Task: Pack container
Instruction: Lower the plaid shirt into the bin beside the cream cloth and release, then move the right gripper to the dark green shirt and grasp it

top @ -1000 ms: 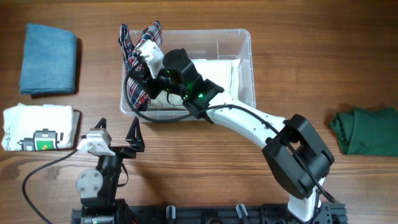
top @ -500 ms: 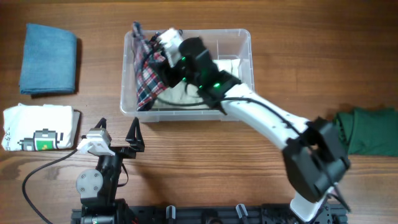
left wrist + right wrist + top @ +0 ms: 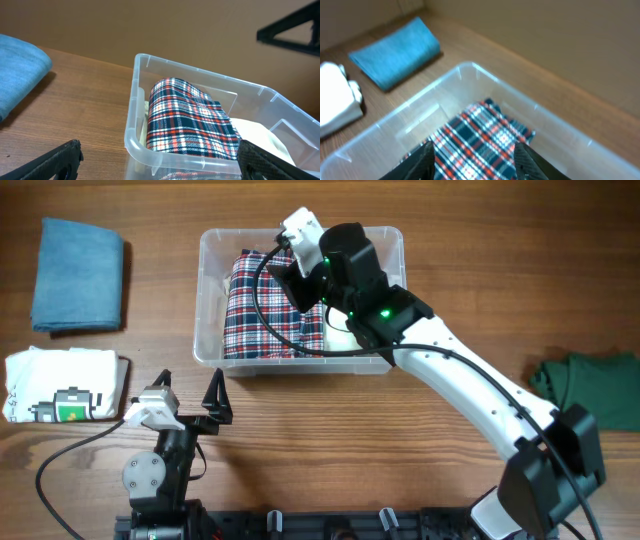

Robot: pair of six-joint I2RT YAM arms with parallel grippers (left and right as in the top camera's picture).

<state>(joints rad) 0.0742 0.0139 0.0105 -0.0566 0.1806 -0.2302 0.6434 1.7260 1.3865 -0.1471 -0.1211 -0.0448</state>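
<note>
Three folded pieces wait outside the container (image 3: 398, 240). The blue cloth (image 3: 80, 272) and the printed white shirt (image 3: 65, 385) lie well to its left on the table (image 3: 150, 300). The room left inside looks like the main worry.

In the left wrist view the checked cloth (image 3: 187, 120) humps up close to the rim along the container's left wall. Anything stacked on that hump could slide or ride over the edge. A white cloth (image 3: 352, 332) already fills the right half.

The right claw's fingers (image 3: 426, 159) stand apart with nothing between them, above the checked cloth.

The left claw (image 3: 189, 385) rests at the table's front edge, spread wide and holding nothing, aimed at the container's left end. The container stands at the middle back of the table. The right arm reaches from the front right corner diagonally across the table and over the container's right half, its wrist tipped down over the checked cloth's right edge. The green cloth (image 3: 590, 388) lies far to the right, well apart.
</note>
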